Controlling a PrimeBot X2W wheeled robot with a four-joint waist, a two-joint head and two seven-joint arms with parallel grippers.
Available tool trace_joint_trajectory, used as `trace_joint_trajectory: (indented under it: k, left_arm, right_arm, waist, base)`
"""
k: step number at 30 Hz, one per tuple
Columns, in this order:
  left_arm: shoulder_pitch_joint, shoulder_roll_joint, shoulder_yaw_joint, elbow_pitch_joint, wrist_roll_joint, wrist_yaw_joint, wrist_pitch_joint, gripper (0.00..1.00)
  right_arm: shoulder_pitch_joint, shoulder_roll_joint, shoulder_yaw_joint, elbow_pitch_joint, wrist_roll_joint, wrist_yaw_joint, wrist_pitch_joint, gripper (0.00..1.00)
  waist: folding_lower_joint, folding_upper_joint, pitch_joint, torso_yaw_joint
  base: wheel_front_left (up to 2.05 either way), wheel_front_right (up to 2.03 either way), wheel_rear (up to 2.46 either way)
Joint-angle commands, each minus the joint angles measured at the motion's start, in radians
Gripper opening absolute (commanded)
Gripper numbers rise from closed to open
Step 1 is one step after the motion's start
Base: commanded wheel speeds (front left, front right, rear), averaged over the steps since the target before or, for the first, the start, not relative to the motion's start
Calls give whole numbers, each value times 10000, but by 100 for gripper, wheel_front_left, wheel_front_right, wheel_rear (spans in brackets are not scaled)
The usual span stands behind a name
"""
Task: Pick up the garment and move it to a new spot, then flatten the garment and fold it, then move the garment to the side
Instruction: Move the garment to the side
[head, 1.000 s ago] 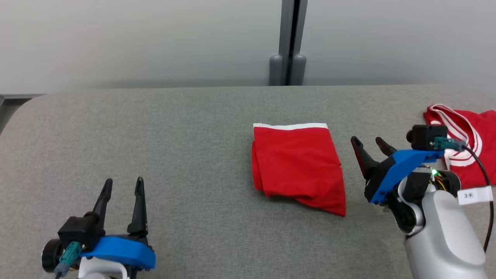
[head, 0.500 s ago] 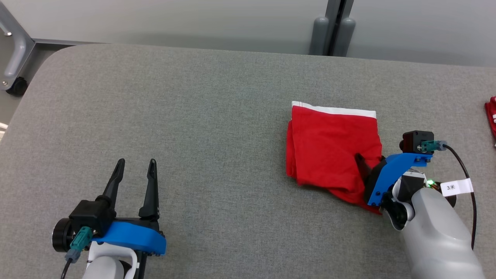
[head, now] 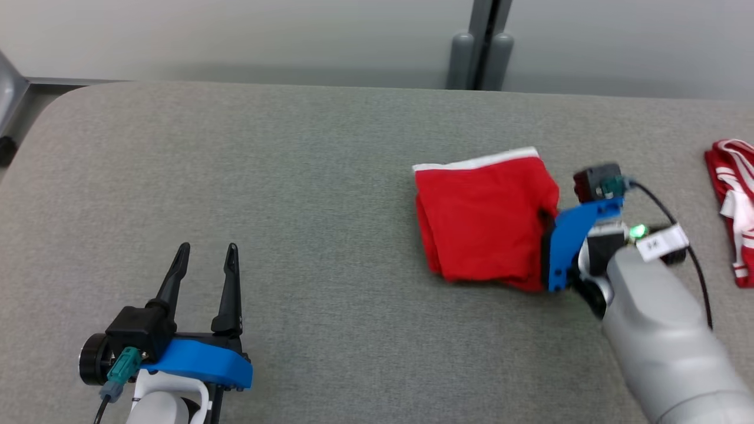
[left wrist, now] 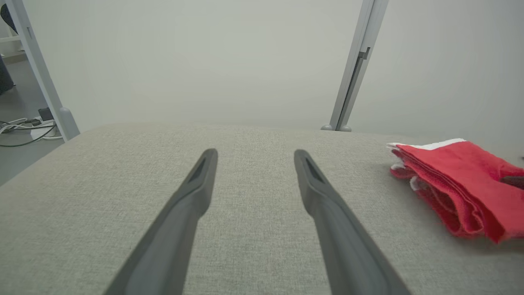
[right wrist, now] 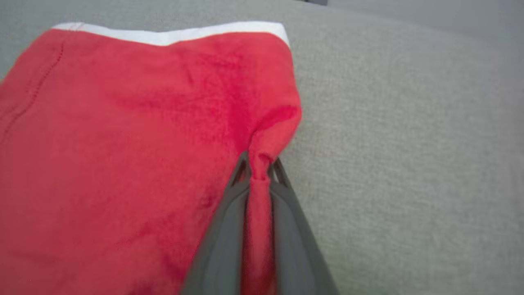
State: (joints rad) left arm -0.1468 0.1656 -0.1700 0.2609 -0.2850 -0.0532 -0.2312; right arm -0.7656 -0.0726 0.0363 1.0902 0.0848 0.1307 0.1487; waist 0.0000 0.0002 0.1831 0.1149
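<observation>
Left gripper near left, fingers spread, empty, over grey worktop. Folded red garment, white band on far edge, lies right of centre. Right gripper pinching its right edge. Striped red cloth at far right.

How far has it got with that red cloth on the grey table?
The red garment already lies folded. The right pincer is shut on its right edge, so the move to the side looks about to start. Carrying it aside and letting go remain. The left pincer is open and empty.
</observation>
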Motion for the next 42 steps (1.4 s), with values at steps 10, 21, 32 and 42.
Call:
trace_joint_trajectory:
  k: [10, 21, 32, 42]
  left_arm:
    - [-290, 111, -42, -666, 55, 80, -143, 100]
    - [-1175, 293, -361, -1357, 270, -51, 65, 100]
    - [-1981, 703, -563, -2259, 535, -122, 562, 100]
    - [-2119, 1039, -622, -2940, 689, -25, 964, 100]
  right_arm:
    - [-2177, -2227, 3692, -1498, 450, 0, 731, 0]
    - [-2877, -5672, 5107, -3246, 2508, 0, 1404, 0]
    - [-2426, -7396, 3909, -2966, 1414, -1, 93, 0]
    - [-1912, -6801, 1246, -1888, -600, 0, -974, 100]
  waist:
    - [0, -2, 614, -1169]
    - [0, -2, 1960, -1992]
    - [0, -2, 3390, -2074]
    - [0, -2, 4049, -2002]
  base:
    - [0, 0, 0]
    - [0, 0, 0]
    - [0, 0, 0]
    - [0, 0, 0]
